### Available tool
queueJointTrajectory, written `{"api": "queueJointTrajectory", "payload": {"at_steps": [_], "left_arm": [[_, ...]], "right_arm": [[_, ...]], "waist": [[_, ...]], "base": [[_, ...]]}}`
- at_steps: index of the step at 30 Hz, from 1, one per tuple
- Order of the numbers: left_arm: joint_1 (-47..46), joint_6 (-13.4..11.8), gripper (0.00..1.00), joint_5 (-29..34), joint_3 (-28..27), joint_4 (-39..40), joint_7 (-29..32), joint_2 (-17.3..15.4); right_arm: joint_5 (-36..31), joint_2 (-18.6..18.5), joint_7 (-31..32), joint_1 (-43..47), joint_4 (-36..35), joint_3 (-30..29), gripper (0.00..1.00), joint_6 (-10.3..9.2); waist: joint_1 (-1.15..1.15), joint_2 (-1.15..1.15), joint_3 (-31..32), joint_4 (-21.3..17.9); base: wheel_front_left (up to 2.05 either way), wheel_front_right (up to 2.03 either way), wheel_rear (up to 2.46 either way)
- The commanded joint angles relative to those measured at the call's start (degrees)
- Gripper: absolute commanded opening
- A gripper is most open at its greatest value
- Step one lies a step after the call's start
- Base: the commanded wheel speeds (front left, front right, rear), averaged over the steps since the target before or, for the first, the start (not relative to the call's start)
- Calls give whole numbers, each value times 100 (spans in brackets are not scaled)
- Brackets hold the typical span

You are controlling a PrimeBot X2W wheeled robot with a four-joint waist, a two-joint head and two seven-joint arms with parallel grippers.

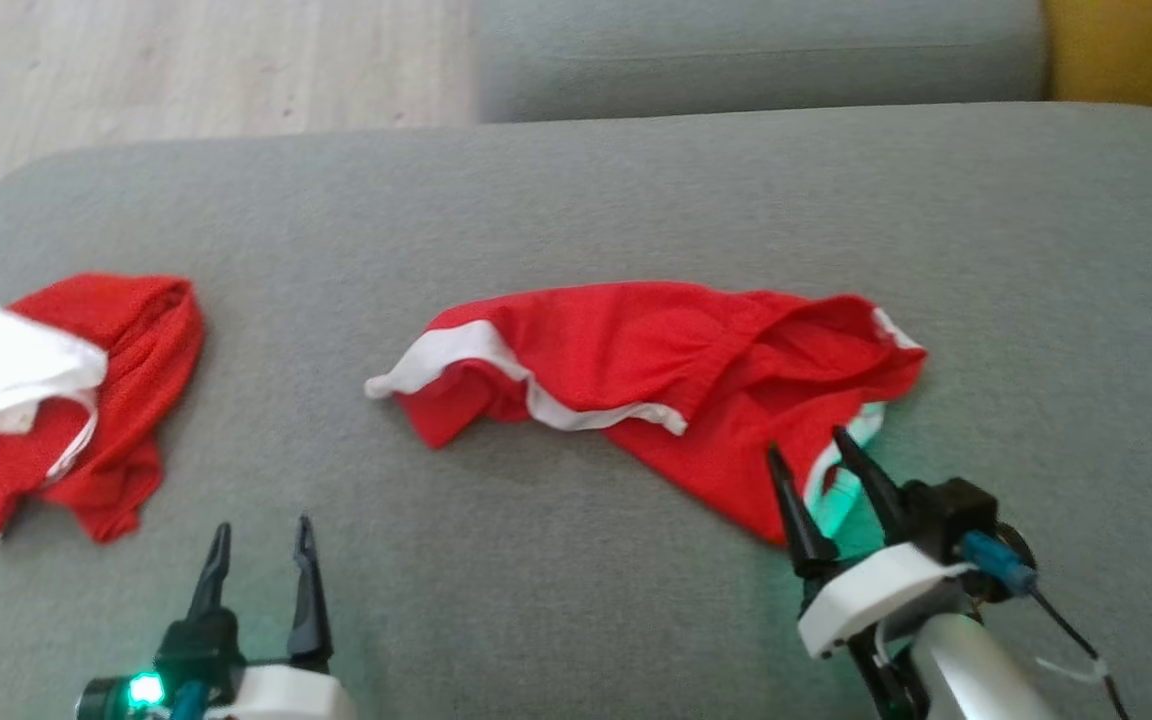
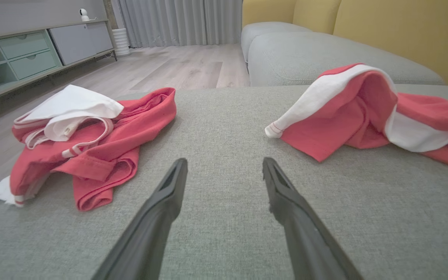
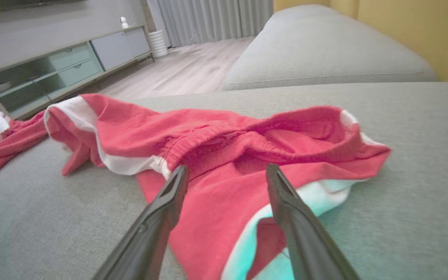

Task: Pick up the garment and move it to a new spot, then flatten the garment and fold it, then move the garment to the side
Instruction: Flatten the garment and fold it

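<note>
Right end effector [image 1: 805, 442], fingers [image 1: 794, 510] apart, over garment [image 1: 636, 350]; gathered waistband [image 3: 208, 136] in wrist view.

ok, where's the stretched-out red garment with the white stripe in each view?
Head view: red garment, centre.
Left wrist view: right side, running off the right edge.
Right wrist view: centre, straight ahead.
Shared landmark: crumpled red-and-white pile, left of it in every view.

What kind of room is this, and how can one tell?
Most likely a living room in a home. The work surface is the seat of a grey sofa. Beyond it there are a low cabinet with drawers, long curtains and a wooden floor.
</note>
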State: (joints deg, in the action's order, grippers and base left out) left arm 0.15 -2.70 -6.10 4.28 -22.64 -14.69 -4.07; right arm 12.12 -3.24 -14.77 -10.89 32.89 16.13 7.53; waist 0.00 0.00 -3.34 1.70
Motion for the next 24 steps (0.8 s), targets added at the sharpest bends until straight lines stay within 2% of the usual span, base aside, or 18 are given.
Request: {"api": "queueJointTrajectory", "payload": {"at_steps": [1, 6, 11, 17, 18, 19, 20, 21, 24], "left_arm": [[-281, 47, 100, 73, -109, 185, -30, 15], [-462, 228, 100, 175, 177, 152, -30, 82], [-501, 264, 100, 166, 362, 163, -30, 108], [-399, 217, 100, 110, 352, 186, -30, 116], [-393, 213, 100, 102, 353, 194, -30, 117], [-388, 207, 100, 89, 359, 203, -30, 117], [-391, 202, 100, 74, 371, 215, -30, 117], [-403, 195, 100, 54, 396, 219, -30, 118], [-452, 184, 100, -6, 503, 241, -30, 118]], "right_arm": [[48, 36, -23, -352, -77, 184, 100, -4], [98, 36, -23, -729, 424, 271, 100, -4], [0, 36, -23, -969, 930, 105, 100, -4], [-8, 36, -23, -999, 1162, 116, 100, -4], [-14, 36, -23, -1003, 1156, 119, 98, -4], [-19, 36, -23, -1012, 1113, 130, 59, -4], [-31, 36, -23, -1028, 1037, 127, 5, -4], [-37, 36, -23, -1036, 929, 98, 0, -4], [-38, 36, -23, -1024, 515, -26, 0, -4]], "waist": [[0, 0, -112, 217], [0, 0, -276, 756], [0, 0, -401, 1215], [0, 0, -447, 1383], [0, 0, -446, 1386], [0, 0, -447, 1386], [0, 0, -449, 1385], [0, 0, -445, 1382], [0, 0, -410, 1394]], "base": [[0, 0, 0], [0, 0, 0], [0, 0, 0], [0, 0, 0], [0, 0, 0], [0, 0, 0], [0, 0, 0], [0, 0, 0], [0, 0, 0]]}}
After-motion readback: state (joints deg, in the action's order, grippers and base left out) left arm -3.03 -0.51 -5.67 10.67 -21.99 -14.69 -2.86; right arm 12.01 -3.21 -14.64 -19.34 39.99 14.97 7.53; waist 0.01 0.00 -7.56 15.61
